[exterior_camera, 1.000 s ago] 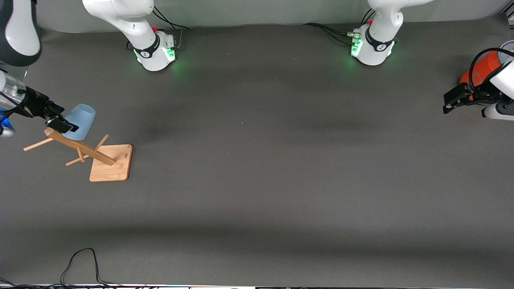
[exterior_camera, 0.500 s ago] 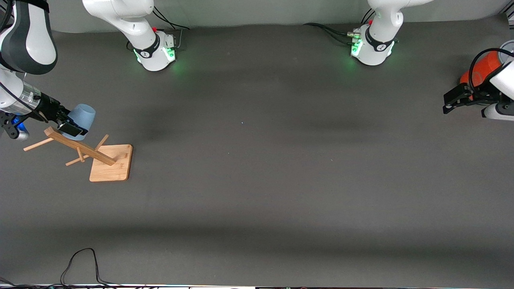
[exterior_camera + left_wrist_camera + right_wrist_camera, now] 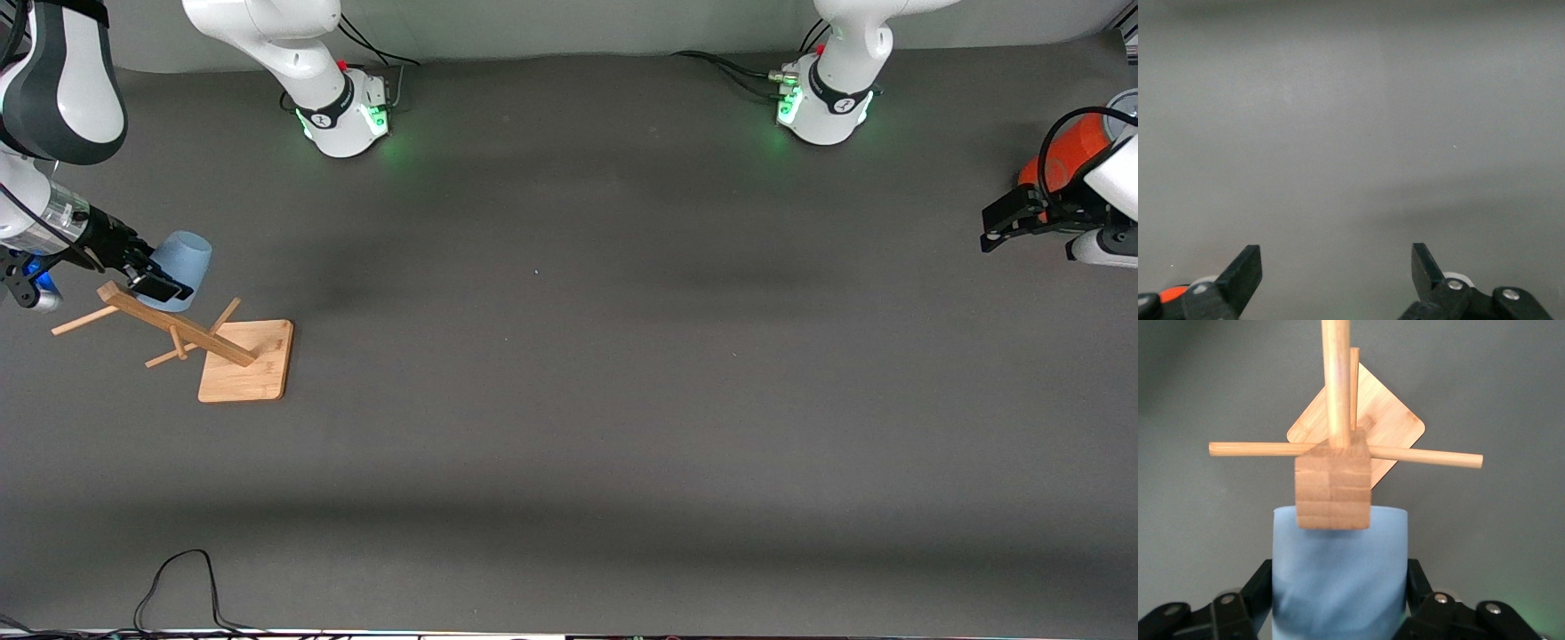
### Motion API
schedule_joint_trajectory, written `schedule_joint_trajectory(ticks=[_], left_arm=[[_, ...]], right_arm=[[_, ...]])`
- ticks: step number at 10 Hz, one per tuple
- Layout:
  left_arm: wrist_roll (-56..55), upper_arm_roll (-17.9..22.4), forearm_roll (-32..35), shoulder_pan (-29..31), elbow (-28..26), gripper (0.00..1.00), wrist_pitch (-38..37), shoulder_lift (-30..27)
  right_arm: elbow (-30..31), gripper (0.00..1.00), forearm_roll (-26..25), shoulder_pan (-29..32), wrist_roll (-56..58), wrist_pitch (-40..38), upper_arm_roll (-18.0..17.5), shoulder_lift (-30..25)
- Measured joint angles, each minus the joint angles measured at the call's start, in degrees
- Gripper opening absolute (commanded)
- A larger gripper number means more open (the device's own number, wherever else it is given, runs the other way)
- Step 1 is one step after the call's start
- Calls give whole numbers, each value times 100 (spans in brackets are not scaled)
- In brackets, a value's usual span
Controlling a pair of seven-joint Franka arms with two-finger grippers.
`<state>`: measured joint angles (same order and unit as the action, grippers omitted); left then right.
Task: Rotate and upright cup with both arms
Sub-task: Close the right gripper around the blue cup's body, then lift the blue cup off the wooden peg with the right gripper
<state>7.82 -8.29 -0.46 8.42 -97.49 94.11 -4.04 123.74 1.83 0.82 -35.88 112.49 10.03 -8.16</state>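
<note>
The pale-blue cup (image 3: 188,256) sits tilted at the top of the wooden rack's post (image 3: 169,324), at the right arm's end of the table. My right gripper (image 3: 158,271) is shut on the cup, one finger on each side of its wall. In the right wrist view the cup (image 3: 1338,587) fills the gap of the right gripper (image 3: 1339,573), with the post's end block (image 3: 1333,483) in front of it. Whatever carries the cup on the rack is hidden. My left gripper (image 3: 989,229) waits open over the left arm's end of the table; the left gripper (image 3: 1335,257) holds nothing.
The rack's square base (image 3: 244,364) lies nearer to the front camera than the cup, and pegs (image 3: 84,318) stick out from the post. An orange part of the left arm shows by the left gripper. A black cable (image 3: 178,578) loops at the table's front edge.
My right gripper has moved in around the cup and shut on its sides. The cup, the rack and the left arm have not moved.
</note>
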Motion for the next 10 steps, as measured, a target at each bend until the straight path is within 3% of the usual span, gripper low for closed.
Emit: schedule_joint_trajectory(ticks=[6,10], left_arm=[[0,4,0,2,-1,100,0,6],[0,8,0,3,-1,100,0,20]], right_arm=[[-5,48,0,-236,-300,-820,-42,-721],[1,48,4,-1359,-2042,-1512,-85,-1439]])
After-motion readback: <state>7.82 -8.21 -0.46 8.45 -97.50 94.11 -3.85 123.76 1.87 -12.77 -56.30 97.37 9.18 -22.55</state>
